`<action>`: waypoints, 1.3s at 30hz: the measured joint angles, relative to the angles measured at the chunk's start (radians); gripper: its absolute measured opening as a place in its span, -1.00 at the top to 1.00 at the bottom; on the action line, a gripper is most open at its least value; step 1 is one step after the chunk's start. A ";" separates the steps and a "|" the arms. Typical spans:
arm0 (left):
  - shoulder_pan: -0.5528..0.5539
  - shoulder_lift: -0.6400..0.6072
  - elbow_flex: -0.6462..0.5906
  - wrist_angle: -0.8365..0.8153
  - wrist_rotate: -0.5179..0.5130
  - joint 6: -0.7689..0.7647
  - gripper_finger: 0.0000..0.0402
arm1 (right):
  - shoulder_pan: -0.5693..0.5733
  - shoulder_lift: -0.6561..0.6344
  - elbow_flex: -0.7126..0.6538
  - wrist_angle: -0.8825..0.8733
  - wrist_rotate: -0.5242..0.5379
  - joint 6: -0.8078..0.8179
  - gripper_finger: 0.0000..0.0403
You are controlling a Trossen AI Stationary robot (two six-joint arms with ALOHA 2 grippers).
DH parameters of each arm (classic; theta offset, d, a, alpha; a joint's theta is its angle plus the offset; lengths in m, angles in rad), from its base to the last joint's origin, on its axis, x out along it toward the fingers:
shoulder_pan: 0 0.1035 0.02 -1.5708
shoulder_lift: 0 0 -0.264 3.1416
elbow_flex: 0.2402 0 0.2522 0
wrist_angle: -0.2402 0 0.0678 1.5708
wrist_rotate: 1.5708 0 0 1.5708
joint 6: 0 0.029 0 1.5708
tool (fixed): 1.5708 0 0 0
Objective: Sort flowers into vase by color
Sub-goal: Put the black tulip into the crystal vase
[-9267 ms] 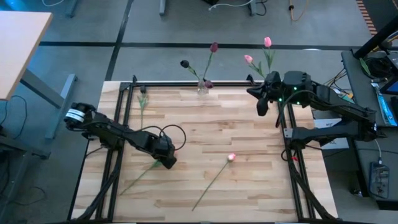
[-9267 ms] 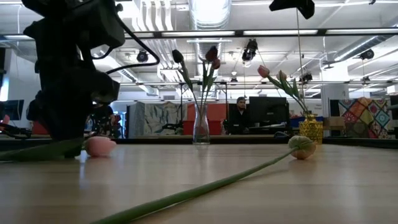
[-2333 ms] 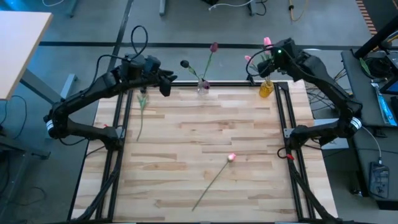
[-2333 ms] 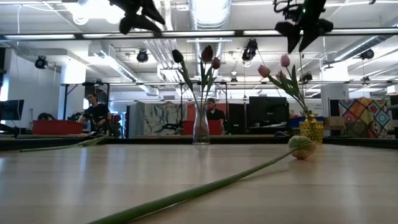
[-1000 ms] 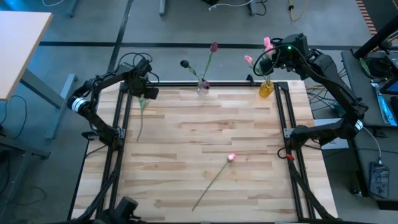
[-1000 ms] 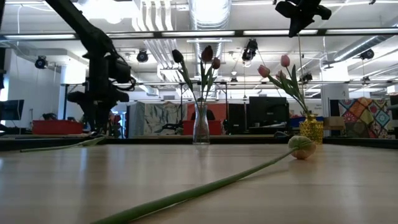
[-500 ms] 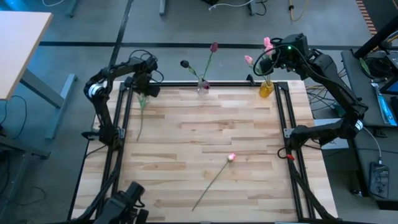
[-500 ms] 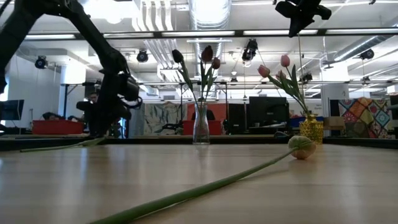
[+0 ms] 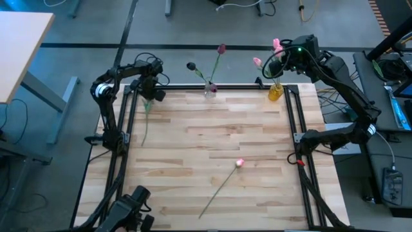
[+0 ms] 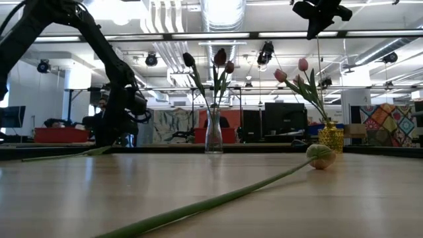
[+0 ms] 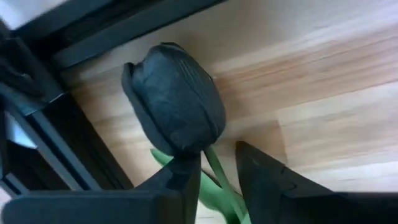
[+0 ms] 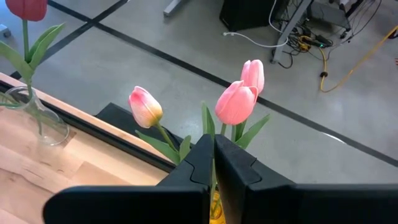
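Left wrist view is telling the story right now: the left gripper (image 11: 214, 180) has come down at the far left corner of the pale wooden butcher-block worktop (image 9: 212, 138), and its dark fingers (image 11: 261, 177) are narrowing around the thin green stem just below the black tulip bud (image 11: 174, 106). A moment ago those fingers were standing much wider; now they are partly closed, bracketing the stem, though I cannot tell whether they are gripping it yet. That is making this the pickup of the next flower, a black one, which is lying with its head by the black frame rail (image 9: 132, 103) and its stem running along the worktop's left edge.

Over at the far right corner, the right gripper (image 12: 211, 155) is staying clamped tight on a stem among the light pink tulips (image 12: 239, 99), above the small yellow vase (image 9: 275, 92). The clear glass vase (image 9: 210, 89) at the middle of the far edge is holding the black and maroon blooms. One pink tulip (image 9: 239, 163) is waiting near the middle of the worktop.

The buds are looking smooth, matte and egg-shaped; the stems long, slim and probably springy plastic.
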 joint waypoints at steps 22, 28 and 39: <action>-0.008 -0.442 0.018 0.352 0.413 -0.094 0.99 | 0.000 0.000 0.000 0.000 0.000 -0.002 0.95; -0.072 -0.616 0.068 0.589 0.455 -0.204 1.00 | 0.000 0.000 0.000 0.004 0.000 0.006 0.95; -0.143 -0.520 0.510 0.664 0.467 -0.096 1.00 | 0.000 0.000 0.000 0.041 -0.001 0.005 0.95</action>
